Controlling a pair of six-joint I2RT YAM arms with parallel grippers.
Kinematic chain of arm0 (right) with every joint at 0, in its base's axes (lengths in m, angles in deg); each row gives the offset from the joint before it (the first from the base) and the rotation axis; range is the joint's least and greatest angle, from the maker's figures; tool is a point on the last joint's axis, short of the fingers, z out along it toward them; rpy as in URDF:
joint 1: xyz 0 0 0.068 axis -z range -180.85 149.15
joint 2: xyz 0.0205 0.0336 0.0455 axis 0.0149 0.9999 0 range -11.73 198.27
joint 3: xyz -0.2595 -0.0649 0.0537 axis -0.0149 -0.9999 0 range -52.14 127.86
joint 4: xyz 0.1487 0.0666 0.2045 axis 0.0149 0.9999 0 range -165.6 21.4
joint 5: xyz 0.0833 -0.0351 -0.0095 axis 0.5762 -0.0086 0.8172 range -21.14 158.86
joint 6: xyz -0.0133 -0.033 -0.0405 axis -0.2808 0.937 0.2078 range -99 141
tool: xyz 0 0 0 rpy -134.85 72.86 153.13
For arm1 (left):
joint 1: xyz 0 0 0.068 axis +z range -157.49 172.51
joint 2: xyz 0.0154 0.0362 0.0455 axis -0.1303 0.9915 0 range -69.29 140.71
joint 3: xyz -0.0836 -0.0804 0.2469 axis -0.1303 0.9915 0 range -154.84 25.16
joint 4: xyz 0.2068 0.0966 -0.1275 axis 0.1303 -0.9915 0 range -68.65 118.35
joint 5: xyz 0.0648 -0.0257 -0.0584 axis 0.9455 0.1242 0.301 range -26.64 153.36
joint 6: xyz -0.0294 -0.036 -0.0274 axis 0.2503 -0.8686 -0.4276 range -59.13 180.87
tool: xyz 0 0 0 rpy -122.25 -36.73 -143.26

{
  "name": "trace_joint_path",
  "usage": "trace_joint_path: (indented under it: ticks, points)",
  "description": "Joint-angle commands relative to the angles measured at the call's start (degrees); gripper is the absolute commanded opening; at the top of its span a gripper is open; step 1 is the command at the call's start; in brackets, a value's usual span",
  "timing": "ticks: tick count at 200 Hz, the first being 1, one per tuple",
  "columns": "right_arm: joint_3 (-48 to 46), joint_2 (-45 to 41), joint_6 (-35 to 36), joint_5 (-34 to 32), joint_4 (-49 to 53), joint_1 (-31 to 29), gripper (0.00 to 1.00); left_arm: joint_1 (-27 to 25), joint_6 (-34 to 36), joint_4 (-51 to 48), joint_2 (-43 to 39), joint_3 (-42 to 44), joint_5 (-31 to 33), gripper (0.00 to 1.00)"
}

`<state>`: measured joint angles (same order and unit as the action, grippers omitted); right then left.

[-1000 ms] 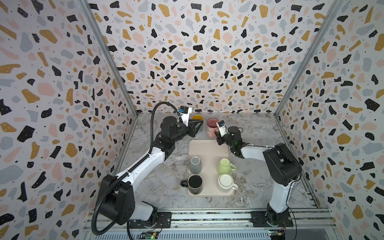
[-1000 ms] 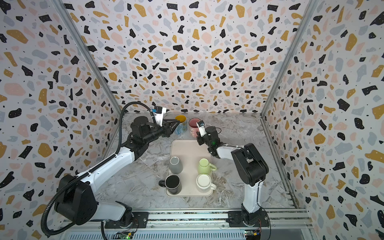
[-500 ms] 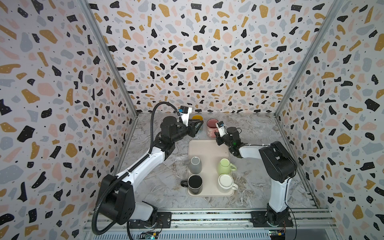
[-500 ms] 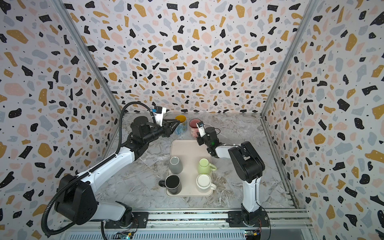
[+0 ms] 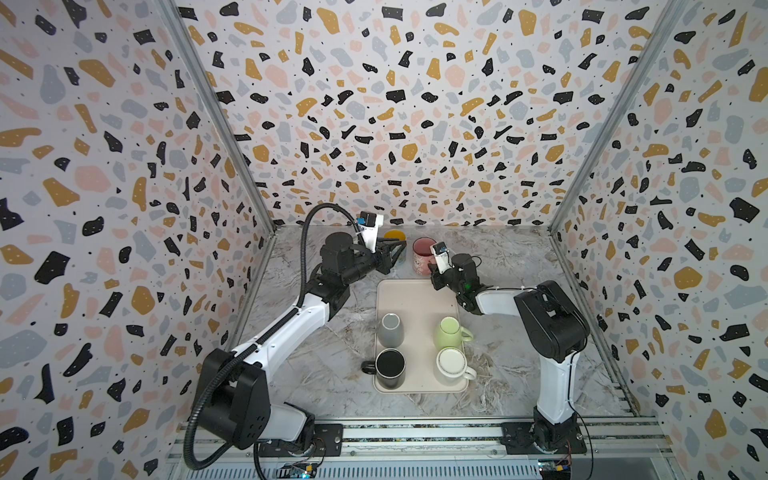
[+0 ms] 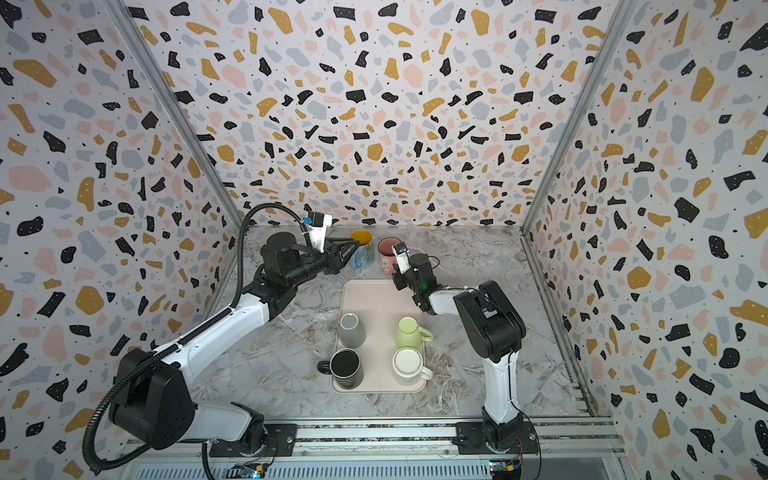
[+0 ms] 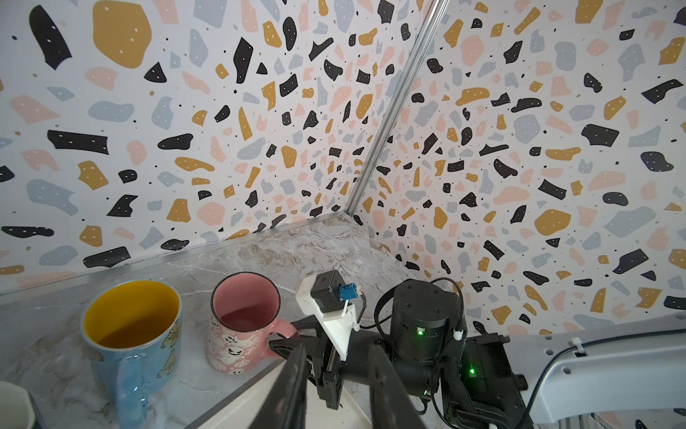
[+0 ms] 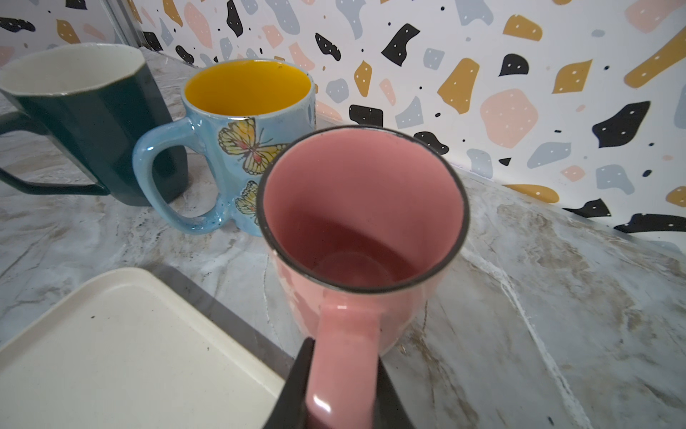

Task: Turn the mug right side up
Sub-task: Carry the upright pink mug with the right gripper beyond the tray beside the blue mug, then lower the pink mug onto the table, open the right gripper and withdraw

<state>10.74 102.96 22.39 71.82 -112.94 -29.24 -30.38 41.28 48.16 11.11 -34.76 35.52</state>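
Observation:
The pink mug (image 5: pixel 422 257) (image 6: pixel 388 254) stands upright, mouth up, on the marble table just behind the tray. Its empty inside shows in the right wrist view (image 8: pixel 363 208) and the left wrist view (image 7: pixel 243 319). My right gripper (image 8: pixel 343 358) (image 5: pixel 433 277) is shut on the mug's handle (image 8: pixel 345 334), one dark finger on each side. My left gripper (image 7: pixel 337 351) (image 5: pixel 400 250) hangs open with nothing between its fingers, left of the pink mug and beside a blue mug.
A blue butterfly mug with a yellow inside (image 8: pixel 248 148) (image 6: pixel 360 248) stands left of the pink mug, and a dark green mug (image 8: pixel 85 122) beyond it. The cream tray (image 5: pixel 415 299) holds several mugs at its near end. The back wall is close behind.
The right arm's elbow has drifted slightly left. The right gripper stays on the pink mug's handle. The mug and the left arm have not moved.

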Motion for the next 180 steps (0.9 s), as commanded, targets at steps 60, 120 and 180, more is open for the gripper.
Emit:
trace_joint_path:
  ticks: [60,120,180]
  points:
    - [1.66,-2.42,-0.71,-0.25,-5.99,0.18,0.28,0.39,-0.09,4.18,0.02,0.83,-1.17,0.3]
    - [0.2,-3.54,-0.82,-0.37,-5.67,0.18,0.33,0.4,-0.14,4.36,0.08,0.81,-1.64,0.3]
    - [-5.12,-16.1,-2.23,-2.61,-0.14,0.17,0.51,0.87,0.68,3.45,-0.92,0.77,-0.53,0.31]
